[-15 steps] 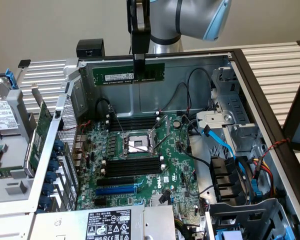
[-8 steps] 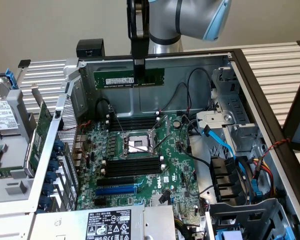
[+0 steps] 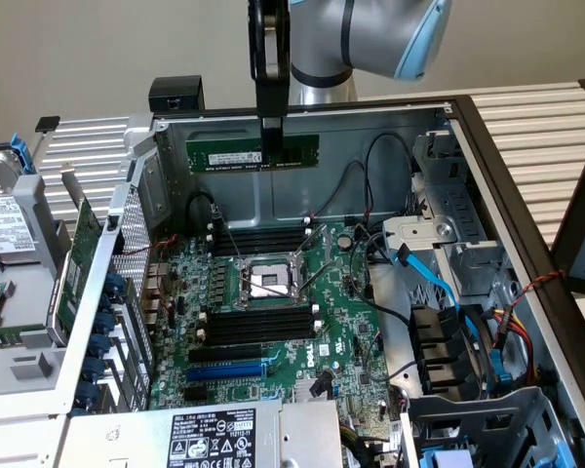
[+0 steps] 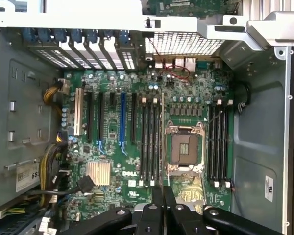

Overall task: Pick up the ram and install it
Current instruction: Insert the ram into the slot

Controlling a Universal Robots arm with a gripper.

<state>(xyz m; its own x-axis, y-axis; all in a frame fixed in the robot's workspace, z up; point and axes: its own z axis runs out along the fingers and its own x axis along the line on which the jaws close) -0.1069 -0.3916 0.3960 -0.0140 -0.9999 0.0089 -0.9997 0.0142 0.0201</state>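
The ram (image 3: pixel 297 154), a long, narrow green circuit-board stick with a white label strip, is held level on its long edge. It is clamped near its middle by the pincer (image 3: pixel 271 144) and raised above the motherboard (image 3: pixel 343 292).

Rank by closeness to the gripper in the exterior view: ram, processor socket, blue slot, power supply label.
1. The ram, held in the gripper, above the case.
2. The processor socket, in the middle of the board.
3. The blue slot, on the board's near part.
4. The power supply label, at the lower edge.
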